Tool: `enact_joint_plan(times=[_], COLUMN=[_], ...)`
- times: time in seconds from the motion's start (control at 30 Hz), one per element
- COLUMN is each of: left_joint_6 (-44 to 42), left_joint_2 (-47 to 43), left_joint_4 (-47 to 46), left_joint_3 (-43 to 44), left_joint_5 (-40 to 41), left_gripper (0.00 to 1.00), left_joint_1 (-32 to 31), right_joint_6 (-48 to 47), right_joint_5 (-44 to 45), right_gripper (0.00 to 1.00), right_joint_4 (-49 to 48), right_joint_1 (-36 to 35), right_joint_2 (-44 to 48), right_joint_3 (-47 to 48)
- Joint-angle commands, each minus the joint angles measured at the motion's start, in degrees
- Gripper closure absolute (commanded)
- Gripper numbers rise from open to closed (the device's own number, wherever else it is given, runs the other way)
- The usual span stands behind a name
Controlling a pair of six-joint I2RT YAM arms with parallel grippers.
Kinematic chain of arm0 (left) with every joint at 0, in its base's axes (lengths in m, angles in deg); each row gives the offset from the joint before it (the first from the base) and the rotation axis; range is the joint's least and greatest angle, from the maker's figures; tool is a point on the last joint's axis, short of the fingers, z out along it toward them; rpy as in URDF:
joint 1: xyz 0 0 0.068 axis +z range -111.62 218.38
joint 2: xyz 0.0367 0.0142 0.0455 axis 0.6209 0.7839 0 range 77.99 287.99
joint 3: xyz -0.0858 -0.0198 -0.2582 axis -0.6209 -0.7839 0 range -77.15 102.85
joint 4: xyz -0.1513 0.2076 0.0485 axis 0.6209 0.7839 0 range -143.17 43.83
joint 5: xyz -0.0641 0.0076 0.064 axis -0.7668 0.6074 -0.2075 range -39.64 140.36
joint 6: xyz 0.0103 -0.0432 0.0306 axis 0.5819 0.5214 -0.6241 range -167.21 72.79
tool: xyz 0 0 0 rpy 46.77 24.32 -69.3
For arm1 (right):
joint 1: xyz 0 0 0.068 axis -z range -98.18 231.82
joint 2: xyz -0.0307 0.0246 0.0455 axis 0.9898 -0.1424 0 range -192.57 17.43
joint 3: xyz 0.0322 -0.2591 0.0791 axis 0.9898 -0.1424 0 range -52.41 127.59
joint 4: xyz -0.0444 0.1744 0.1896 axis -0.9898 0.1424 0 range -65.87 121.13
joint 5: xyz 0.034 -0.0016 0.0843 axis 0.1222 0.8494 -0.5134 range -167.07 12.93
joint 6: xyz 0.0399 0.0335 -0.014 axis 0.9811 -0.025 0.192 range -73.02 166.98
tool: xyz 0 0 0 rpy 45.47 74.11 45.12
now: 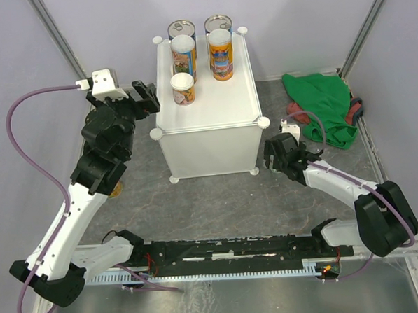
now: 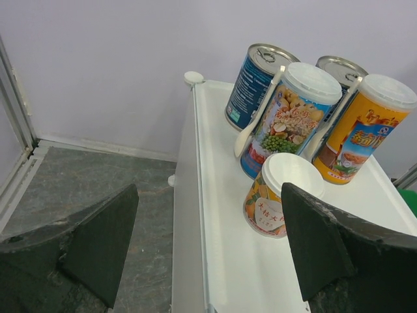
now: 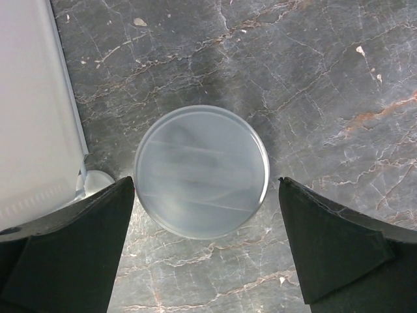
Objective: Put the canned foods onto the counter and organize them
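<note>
Right claw (image 3: 203, 195) spread wide over one white-lidded can (image 3: 202, 173) on the grey floor (image 3: 326, 98).
That can's lid lies between its two fingers. Left claw (image 2: 208, 195) gapes empty beside the counter (image 1: 213, 107), where five cans stand: two blue cans (image 1: 181, 27) at the back, two tall cans (image 1: 220, 54), one short can (image 1: 183, 88) in front.

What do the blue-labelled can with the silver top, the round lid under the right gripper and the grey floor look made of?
Blue-labelled can: likely metal, glossy; its bare silver top has a rolled rim.
Round lid: apparently frosted translucent plastic, milky and matte.
Grey floor: stone or a marble-print sheet, I cannot tell which; pale veins run through it.
</note>
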Motion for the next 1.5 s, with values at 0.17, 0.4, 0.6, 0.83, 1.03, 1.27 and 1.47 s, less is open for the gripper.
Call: enact_joint_plan(times=[0.17, 0.4, 0.6, 0.83, 1.03, 1.27, 1.47], left_joint_6=[1.89, 2.26, 2.83, 3.16, 3.58, 3.91, 4.13], left_joint_2=[-2.11, -3.49, -4.61, -5.60, -5.99, -6.97, -7.89], left_joint_4=[-0.75, -0.12, 0.32, 0.61, 0.06, -0.07, 0.02], left_joint_3=[-1.10, -2.43, -3.19, -4.09, -4.95, -5.98, -7.05], left_joint_5=[0.67, 0.76, 0.56, 0.73, 0.52, 0.31, 0.28], left_gripper=[0.05, 0.05, 0.05, 0.05, 0.05, 0.05, 0.05], left_joint_1=[-0.18, -0.19, -0.18, -0.20, -0.18, -0.18, -0.18], right_joint_6=[0.57, 0.25, -0.02, -2.65, -5.18, -6.13, -7.79], right_joint_5=[2.58, 2.44, 2.73, 4.01, 5.40, 6.81, 7.38], right_gripper=[0.02, 0.25, 0.39, 0.58, 0.75, 0.79, 0.81], right_joint_4=[-4.50, -6.32, -6.48, -2.58, 4.36, 9.10, 10.86], right_joint_1=[0.49, 0.44, 0.42, 0.47, 0.47, 0.44, 0.44], right_joint_2=[-0.99, 0.11, 3.32, 11.40, 15.61, 18.30, 18.59], right_joint_3=[-0.34, -1.77, -3.04, -1.93, 4.65, 11.92, 19.91])
